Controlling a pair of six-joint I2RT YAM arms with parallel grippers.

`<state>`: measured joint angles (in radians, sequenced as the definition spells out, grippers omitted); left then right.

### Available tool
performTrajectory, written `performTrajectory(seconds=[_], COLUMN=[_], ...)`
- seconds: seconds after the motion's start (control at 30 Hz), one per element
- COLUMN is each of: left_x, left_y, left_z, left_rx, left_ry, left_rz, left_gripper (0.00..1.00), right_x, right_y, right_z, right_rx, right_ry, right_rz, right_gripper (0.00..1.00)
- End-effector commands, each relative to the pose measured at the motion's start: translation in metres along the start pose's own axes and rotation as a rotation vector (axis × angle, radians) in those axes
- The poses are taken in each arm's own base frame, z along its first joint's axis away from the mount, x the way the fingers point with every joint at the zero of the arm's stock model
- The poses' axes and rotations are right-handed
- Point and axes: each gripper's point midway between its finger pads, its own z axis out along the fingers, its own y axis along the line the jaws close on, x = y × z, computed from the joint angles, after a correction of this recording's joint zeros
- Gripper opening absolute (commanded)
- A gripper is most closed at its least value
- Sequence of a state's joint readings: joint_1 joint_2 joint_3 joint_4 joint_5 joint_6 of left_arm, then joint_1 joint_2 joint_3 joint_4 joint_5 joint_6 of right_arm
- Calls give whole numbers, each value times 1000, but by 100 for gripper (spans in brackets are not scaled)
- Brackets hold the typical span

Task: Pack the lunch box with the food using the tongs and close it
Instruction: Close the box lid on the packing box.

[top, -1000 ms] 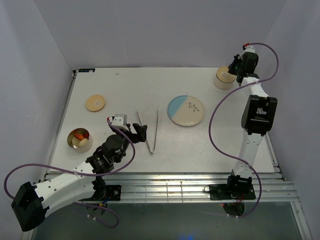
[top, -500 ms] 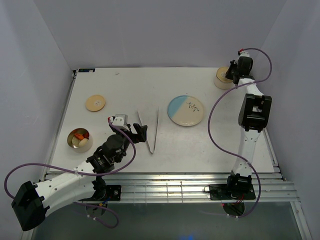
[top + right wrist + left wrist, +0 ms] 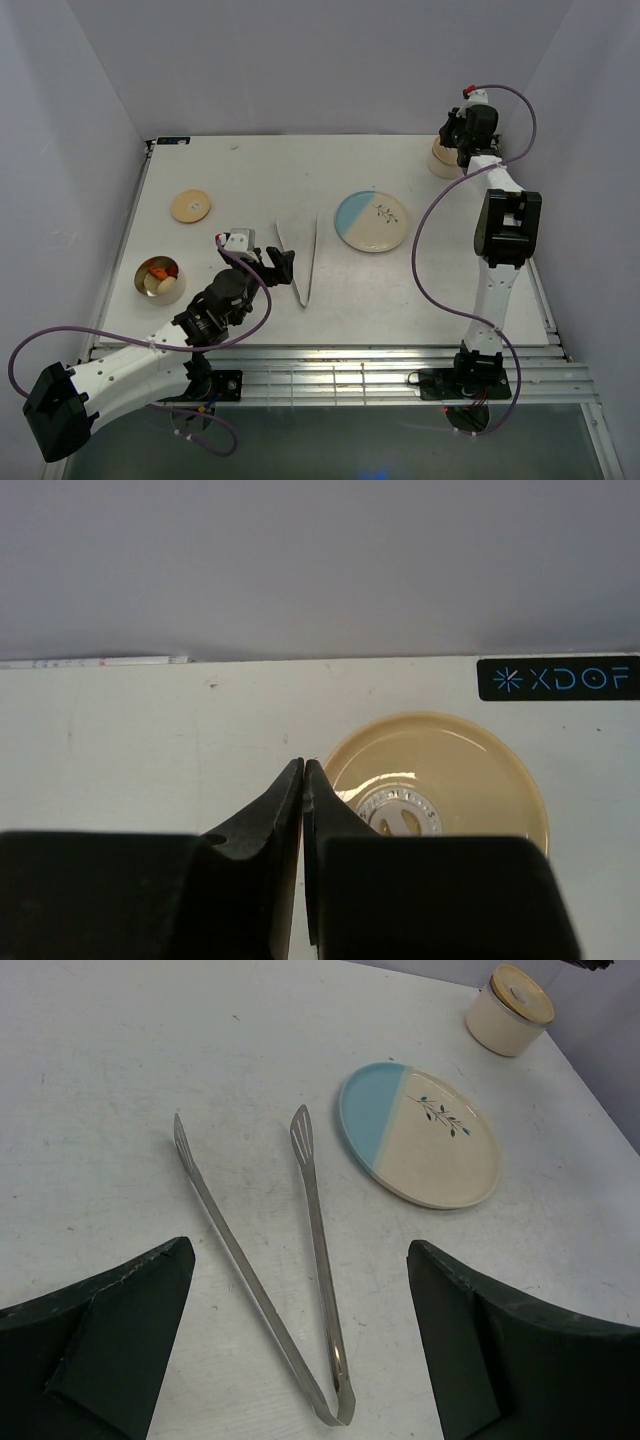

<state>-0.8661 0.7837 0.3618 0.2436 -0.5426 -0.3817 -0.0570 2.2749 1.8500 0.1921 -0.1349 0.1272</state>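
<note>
The fingers of the left gripper point(image 3: 298, 1260) stand spread wide with nothing between them, well above the table point(image 3: 90, 1050). The tongs point(image 3: 314, 1220) lie just ahead of it. In the wrist view the joined end of their V sits at the bottom centre, between the two fingers, and the slotted tips point up the frame. In the upper right of the overhead view the right gripper point(image 3: 303, 780) has its fingers pressed tight together, gripping nothing. Its tips are over the left rim of a lidded cream jar point(image 3: 440, 770); whether they touch the lid I cannot tell. A blue-and-cream plate point(image 3: 371, 221) lies just right of the tongs, near the centre. The food point(image 3: 160, 272), an orange-red piece and pale lumps, sits in the round lunch box point(image 3: 166, 297) at the left edge, uncovered. A round tan lid point(image 3: 190, 206) lies flat on the table above it in the frame
</note>
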Motion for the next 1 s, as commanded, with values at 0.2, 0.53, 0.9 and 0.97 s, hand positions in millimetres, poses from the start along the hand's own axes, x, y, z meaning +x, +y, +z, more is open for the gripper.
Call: performTrajectory(seconds=[0.2,0.53,0.9,0.97], left_x=[-12,-13,-13,-13], left_y=[-5,-4,-4,-4], left_z=[1,1,1,1], left_rx=[3,2,0,0], left_ry=[-23,-29,-29,-27], left_rz=[-8,-12,-10,-9], left_gripper=[98,98,98,98], right_x=[42,19,-75,-80], right_y=[-24,-18,17,13], right_z=[27,7,-21,-22], right_rx=[59,63,-10,12], right_ry=[182,180,-95,-116], right_rz=[15,30,-69,-69], right_gripper=[8,8,8,8])
